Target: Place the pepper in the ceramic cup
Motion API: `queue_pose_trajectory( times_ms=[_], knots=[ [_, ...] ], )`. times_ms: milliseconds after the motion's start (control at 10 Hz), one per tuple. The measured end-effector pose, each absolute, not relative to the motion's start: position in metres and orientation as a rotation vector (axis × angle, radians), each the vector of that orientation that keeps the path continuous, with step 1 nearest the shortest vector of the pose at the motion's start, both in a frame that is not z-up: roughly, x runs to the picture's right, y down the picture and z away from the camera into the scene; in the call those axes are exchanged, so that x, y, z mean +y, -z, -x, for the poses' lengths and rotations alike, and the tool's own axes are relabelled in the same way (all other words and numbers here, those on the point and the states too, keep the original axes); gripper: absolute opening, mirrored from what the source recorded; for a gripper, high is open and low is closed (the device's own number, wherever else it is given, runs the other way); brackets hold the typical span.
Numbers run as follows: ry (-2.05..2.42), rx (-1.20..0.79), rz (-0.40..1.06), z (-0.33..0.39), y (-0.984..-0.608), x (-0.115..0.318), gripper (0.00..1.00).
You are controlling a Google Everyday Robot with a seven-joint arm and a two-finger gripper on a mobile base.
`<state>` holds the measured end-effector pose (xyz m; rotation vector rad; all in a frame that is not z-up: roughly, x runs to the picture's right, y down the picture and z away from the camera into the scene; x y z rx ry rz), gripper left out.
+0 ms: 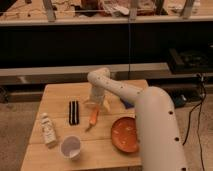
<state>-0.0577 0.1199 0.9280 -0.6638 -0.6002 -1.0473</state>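
In the camera view, my fingers (106, 105) hung low over the middle of the wooden table (56, 95), spread apart and holding nothing. The orange pepper (93, 117) lay flat on the table just in front of them; whether it touched them I couldn't tell. The white ceramic cup (70, 147) stood upright near the front edge, apart from the pepper, beside a white bottle (48, 130). A black bar (74, 112) lay on one side of the pepper and an orange plate (125, 134) on the other.
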Motion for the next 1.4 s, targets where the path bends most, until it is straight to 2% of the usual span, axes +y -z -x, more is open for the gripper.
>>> queue_pose_trajectory(
  times_ms=[1100, 1400],
  knots=[
    [1.117, -0.609, 0.613, 0.051, -0.886, 0.139, 0.93],
    [1.189, -0.585, 0.616, 0.063, -0.880, 0.150, 0.69]
  ],
)
